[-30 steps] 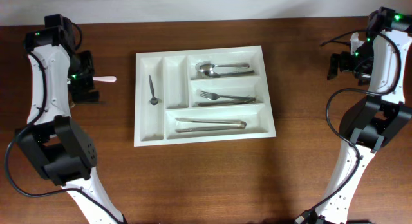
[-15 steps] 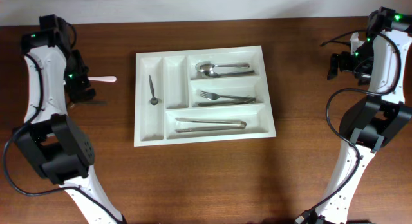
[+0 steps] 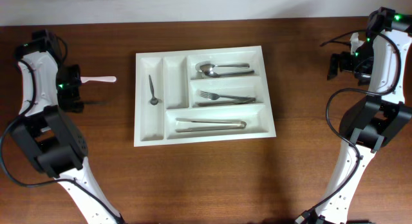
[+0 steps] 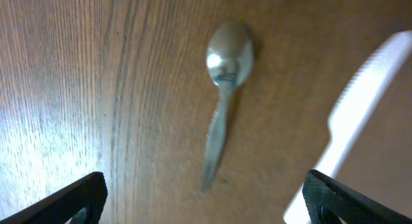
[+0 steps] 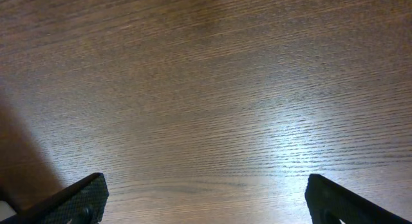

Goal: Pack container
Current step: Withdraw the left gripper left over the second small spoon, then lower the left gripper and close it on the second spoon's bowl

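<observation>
Our left claw (image 4: pixel 206 198), wide open and empty, has drawn back leftward and now hangs over a loose teaspoon (image 4: pixel 222 114), likely our next piece for the tray (image 3: pixel 206 135).

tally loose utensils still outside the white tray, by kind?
Small metal spoon: 1
White plastic knife: 1
Total: 2, both on the wooden table, left of the white plastic cutlery tray.
</observation>
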### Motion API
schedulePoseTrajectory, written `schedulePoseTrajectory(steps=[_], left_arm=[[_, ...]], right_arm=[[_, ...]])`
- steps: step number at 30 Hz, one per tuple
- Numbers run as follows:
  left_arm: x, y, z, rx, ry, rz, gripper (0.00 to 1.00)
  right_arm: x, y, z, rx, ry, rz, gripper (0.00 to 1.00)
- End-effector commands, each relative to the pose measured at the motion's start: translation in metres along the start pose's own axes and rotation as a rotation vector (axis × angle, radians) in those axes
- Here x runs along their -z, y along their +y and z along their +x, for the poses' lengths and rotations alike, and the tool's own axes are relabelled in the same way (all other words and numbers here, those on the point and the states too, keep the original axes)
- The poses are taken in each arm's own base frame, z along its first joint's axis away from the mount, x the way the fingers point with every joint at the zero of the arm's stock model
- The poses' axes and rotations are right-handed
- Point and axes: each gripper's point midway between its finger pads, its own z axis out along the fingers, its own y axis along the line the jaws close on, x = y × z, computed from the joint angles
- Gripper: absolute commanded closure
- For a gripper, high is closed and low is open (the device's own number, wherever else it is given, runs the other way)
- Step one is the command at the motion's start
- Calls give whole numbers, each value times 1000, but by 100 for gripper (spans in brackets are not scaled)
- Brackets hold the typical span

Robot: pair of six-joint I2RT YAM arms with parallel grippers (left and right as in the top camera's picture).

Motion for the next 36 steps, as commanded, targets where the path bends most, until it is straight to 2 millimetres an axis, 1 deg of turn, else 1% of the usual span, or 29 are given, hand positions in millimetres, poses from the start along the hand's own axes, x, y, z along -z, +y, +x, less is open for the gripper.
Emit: schedulePoseTrajectory(steps=[1,3,8,13,16,23,28,36], left_arm=[[-18,3,1,-42,12,-46,1],[-22,3,1,-42,10,-53,1],[-22,-4,-1,-40,0,-23,1],[-28,-3,-4,-39,-13,-38,1],[-36,-4,-4,-39,-11,-45,1],[-55,1,-2,-35,-3,-87,1],[-56,-5,-5,-13,-8,-64,1],[-57,-5,-12,29,-9,-57,1]], right_arm=[[13,-1,-3,10,-35,3,1],[13,-1,-3,10,-35,3,1],[13,-1,-3,10,-36,4,1],[13,-1,-3,10,-35,3,1],[13,-1,-3,10,-35,3,1],[13,-1,-3,10,-35,4,1],[13,-1,-3,10,-35,3,1],[13,-1,-3,10,-35,3,1]])
